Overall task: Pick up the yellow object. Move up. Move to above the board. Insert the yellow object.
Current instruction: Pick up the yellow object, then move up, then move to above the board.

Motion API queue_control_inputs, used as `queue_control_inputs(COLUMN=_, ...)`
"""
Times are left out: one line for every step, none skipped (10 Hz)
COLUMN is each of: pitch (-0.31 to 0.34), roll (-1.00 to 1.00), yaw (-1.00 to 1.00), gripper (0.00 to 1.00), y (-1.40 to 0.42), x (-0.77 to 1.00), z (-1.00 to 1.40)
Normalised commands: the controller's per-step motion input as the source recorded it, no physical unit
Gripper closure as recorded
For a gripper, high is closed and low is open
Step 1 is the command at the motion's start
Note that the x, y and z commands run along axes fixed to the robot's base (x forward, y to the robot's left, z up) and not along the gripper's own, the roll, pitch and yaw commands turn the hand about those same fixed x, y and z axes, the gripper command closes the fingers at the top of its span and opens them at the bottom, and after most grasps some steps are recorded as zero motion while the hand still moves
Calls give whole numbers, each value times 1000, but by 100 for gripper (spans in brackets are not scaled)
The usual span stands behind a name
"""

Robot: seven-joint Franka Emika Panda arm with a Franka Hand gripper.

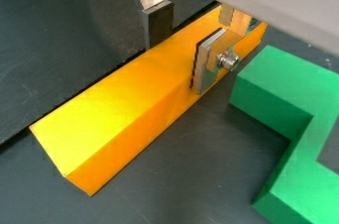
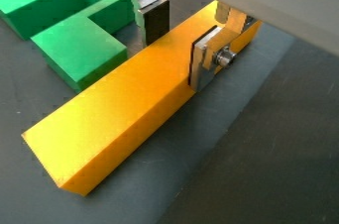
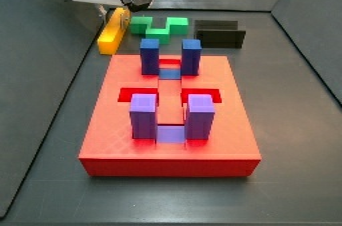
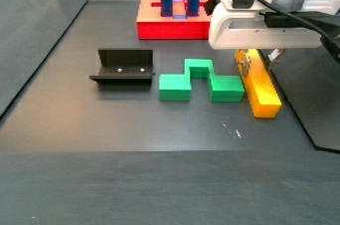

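Observation:
The yellow object [image 1: 126, 109] is a long yellow bar with an orange side, lying flat on the dark floor; it shows in both wrist views [image 2: 119, 119] and both side views [image 3: 111, 35] [image 4: 261, 90]. My gripper [image 1: 183, 45] [image 2: 179, 42] is down over the middle of it, one finger on each long side, pads against the bar. In the side views the gripper [image 3: 118, 15] [image 4: 259, 55] sits low over the bar. The board [image 3: 167, 165] is a red square slab with blue and purple upright blocks, away from the gripper; it also shows in a side view [image 4: 173, 28].
A green notched block [image 1: 298, 119] [image 2: 73, 30] lies close beside the bar, also seen in both side views [image 3: 163, 27] [image 4: 200, 80]. The black fixture [image 3: 221, 35] [image 4: 122, 70] stands beyond the green block. Walls enclose the floor.

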Motion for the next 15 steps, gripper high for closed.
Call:
queue_control_inputs(pitch=0, roll=0, yaw=0, gripper=100, y=0, x=0, z=0)
queue_control_inputs(pitch=0, roll=0, yaw=0, gripper=100, y=0, x=0, z=0)
queue_control_inputs(pitch=0, roll=0, yaw=0, gripper=100, y=0, x=0, z=0)
queue_control_inputs(pitch=0, roll=0, yaw=0, gripper=100, y=0, x=0, z=0)
queue_control_inputs(pitch=0, roll=0, yaw=0, gripper=100, y=0, x=0, z=0)
queue_control_inputs(pitch=0, roll=0, yaw=0, gripper=100, y=0, x=0, z=0)
queue_control_inputs(pitch=0, roll=0, yaw=0, gripper=100, y=0, x=0, z=0)
queue_control_inputs(pitch=0, roll=0, yaw=0, gripper=100, y=0, x=0, z=0)
queue_control_inputs(pitch=0, roll=0, yaw=0, gripper=100, y=0, x=0, z=833)
queue_control_inputs(pitch=25, roll=6, yaw=-55, gripper=100, y=13, x=14, z=772)
queue_control_inputs(pitch=56, roll=14, yaw=-60, gripper=100, y=22, x=-7, z=644)
queue_control_inputs(pitch=37, roll=54, yaw=-36, gripper=100, y=26, x=8, z=284)
queue_control_inputs(pitch=0, roll=0, yaw=0, gripper=100, y=0, x=0, z=1400)
queue_control_inputs(pitch=29, roll=-9, yaw=7, gripper=100, y=-6, x=-24, z=1400)
queue_control_inputs(pitch=38, roll=6, yaw=6, gripper=100, y=-5, x=-47, z=1400)
